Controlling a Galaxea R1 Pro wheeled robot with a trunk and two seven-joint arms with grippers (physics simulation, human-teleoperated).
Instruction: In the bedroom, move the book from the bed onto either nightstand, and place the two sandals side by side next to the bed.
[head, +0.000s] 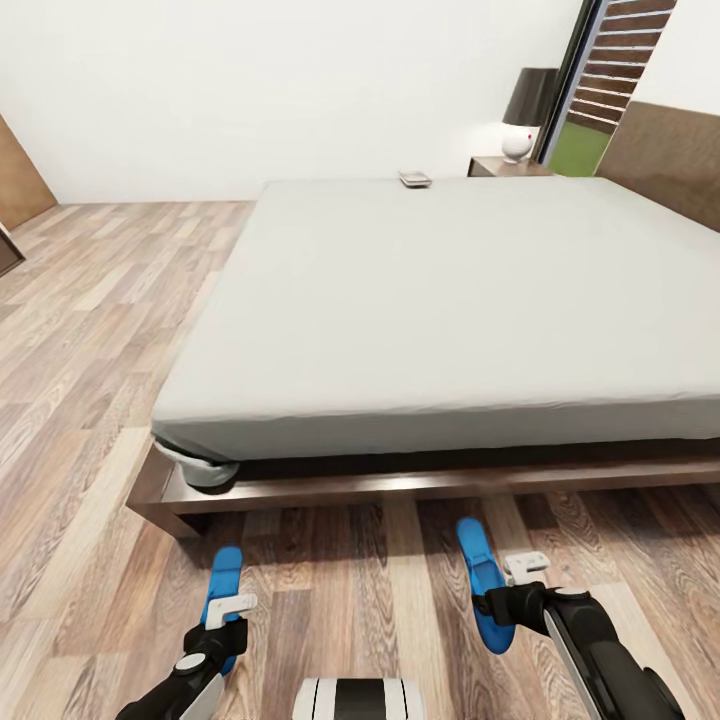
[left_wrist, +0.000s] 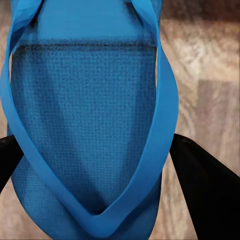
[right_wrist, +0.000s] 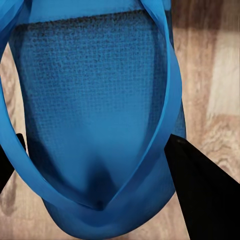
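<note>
Two bright blue sandals are at the near side of the bed (head: 400, 300), just above or on the plank floor. My left gripper (head: 226, 622) is shut on the left sandal (head: 222, 580); my right gripper (head: 497, 604) is shut on the right sandal (head: 476, 570). In the left wrist view that sandal (left_wrist: 90, 110) sits between black fingers (left_wrist: 205, 190); the right wrist view shows its sandal (right_wrist: 95, 110) flanked by black fingers (right_wrist: 200, 190) too. The book (head: 414, 179) lies at the mattress's far edge. The dark nightstand (head: 495, 166) stands beyond it.
A white lamp with a dark shade (head: 522, 120) stands on the nightstand beside a tall window (head: 600, 90). The dark bed frame (head: 400, 487) juts out low in front of me. Open wood floor (head: 90, 330) stretches along the bed's left side.
</note>
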